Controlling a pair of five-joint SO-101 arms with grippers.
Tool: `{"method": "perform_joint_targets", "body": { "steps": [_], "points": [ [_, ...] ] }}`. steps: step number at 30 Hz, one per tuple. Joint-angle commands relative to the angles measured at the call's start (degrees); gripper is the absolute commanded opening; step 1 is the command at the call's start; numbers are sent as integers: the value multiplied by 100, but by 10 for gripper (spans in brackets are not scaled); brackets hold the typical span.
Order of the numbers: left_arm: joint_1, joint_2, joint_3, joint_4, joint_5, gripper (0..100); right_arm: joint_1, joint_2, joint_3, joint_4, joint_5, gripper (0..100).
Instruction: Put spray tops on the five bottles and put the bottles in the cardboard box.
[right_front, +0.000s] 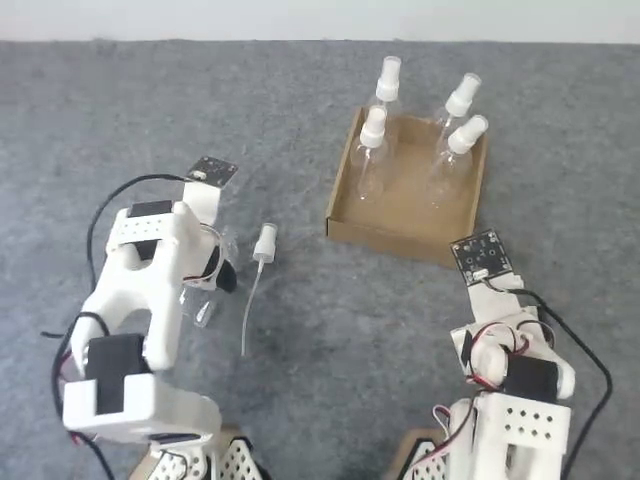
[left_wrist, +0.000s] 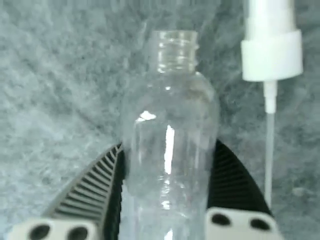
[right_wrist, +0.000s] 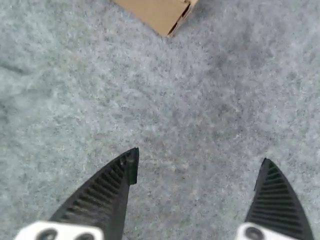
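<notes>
Our left fingers (left_wrist: 97, 185) grip the body of the one uncapped bottle (left_wrist: 167, 130), well apart from the cardboard box (right_front: 400, 232). That leaves its threaded neck free for the spray top (right_front: 264, 243), which lies on the counter (right_front: 330, 320) between bottle and box. Four capped bottles (right_front: 372, 150) stand inside the box. Our right fingers (right_wrist: 105, 195) are spread wide near the box's corner, probably so they can fetch the top

Four clear bottles stand in the cardboard box (right_front: 385, 238), all wearing white sprayers (right_front: 388, 70): far-left bottle (right_front: 386, 100), near-left bottle (right_front: 368, 165), far-right bottle (right_front: 452, 110), near-right bottle (right_front: 450, 165). The fifth bottle (left_wrist: 170, 100), clear, threaded neck open, sits clamped in the left gripper (left_wrist: 167, 146). Just beside it, the loose spray top (left_wrist: 271, 47) lies flat, dip tube trailing
</notes>
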Motion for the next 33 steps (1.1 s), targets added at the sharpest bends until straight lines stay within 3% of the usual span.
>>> {"method": "perform_joint_targets", "body": {
  "steps": [1, 4, 9, 15, 26, 33],
  "points": [
    [97, -1116, -22, 281, -62, 70, 75, 127, -220, -92, 26, 310],
    [510, -2084, -31, 914, 70, 72, 75, 233, -290, -75, 26, 310],
    [2057, -3323, -22, 1486, 976, 73, 66, 382, -308, -92, 18, 310],
    [3842, -2866, -13, 1275, 1969, 73, 75, 365, -308, -84, 18, 310],
    [4923, -818, -532, 949, 2470, 91, 479, 365, -308, -75, 18, 310],
    [5178, -774, -558, 985, 2312, 329, 479, 374, -308, -66, 26, 310]
  ]
}}
